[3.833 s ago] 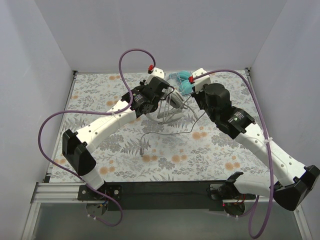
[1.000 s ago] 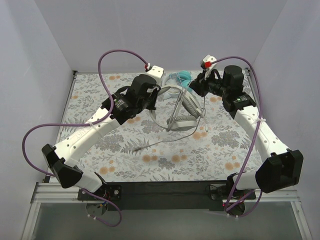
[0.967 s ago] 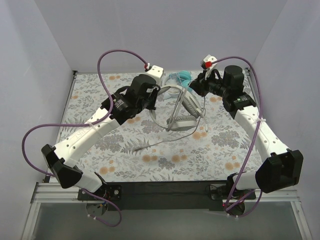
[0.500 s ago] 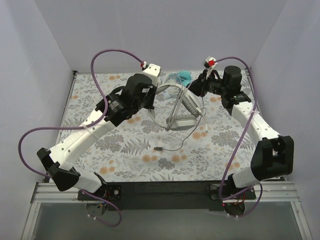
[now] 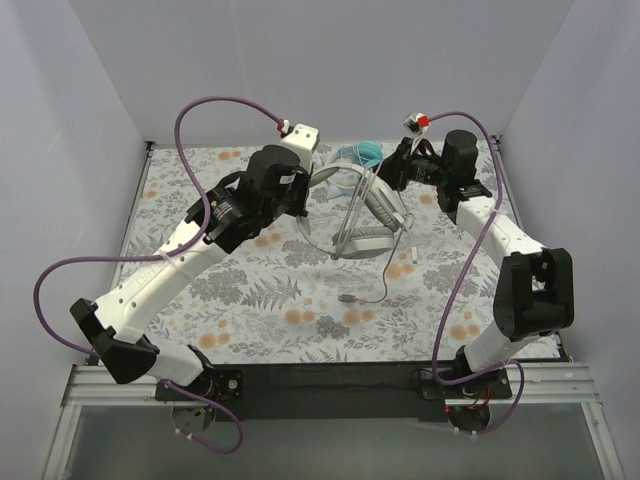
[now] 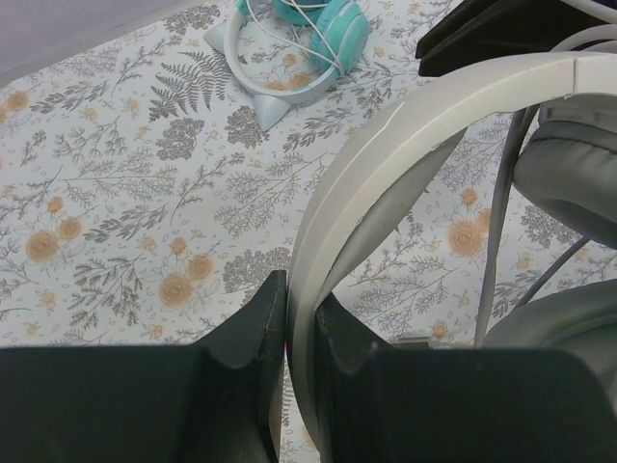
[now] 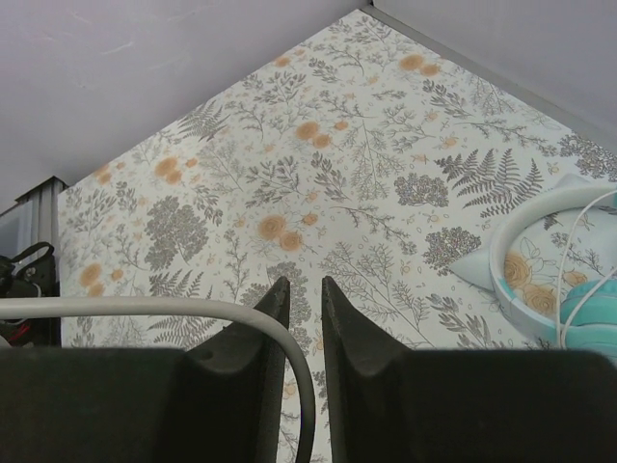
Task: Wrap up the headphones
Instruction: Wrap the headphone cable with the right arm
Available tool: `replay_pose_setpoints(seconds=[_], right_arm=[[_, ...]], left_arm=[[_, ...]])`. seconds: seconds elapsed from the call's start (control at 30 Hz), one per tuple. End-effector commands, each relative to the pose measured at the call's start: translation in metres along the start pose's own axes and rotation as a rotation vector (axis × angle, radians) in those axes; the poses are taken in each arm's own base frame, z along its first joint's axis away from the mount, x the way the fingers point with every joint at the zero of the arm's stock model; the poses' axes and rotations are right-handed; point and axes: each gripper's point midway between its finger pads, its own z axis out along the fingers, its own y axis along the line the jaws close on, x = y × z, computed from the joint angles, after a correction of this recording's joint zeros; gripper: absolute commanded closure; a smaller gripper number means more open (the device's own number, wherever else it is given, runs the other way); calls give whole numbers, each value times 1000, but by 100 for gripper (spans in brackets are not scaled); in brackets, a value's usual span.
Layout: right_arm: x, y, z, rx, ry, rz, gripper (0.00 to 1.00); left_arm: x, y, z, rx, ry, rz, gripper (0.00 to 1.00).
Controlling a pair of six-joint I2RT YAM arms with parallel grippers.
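White-grey headphones hang from one tool: left gripper clamps headband, right gripper does not pinch them

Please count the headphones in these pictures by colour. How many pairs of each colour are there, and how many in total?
Teal headphones: 1
White-grey headphones: 1
Total: 2

White-grey headphones, teal headphones, floral tabletop
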Motion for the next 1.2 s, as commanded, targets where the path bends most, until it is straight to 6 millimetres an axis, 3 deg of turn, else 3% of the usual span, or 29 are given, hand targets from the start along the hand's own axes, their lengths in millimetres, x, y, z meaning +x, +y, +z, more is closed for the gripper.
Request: replay_pose_setpoints(seconds=[0.0,0.3,0.63,0.8,0.97,1.17], right_arm=[[-11,-12,3,1,-43,-9,75],[-1,-21,14,-61,-62,79,76],[-34,-17,12,-86,-133,119,84],[-51,-26,-1,0,-171,121,90],[-53,-32,-10,102,-159,112,95],[-73,-28,-24,205,-142,85,98]], left_arm=[[-81,-15,-62,150,-271,-130,100],[-91,-14,-75,164,-302,-143,100],[-97,-13,-83,174,-323,-145,100],[-101,-13,-89,187,-337,-151,100],[-101,-11,-90,178,-341,-160,100],[-96,-12,-85,173,-323,-158,100]])
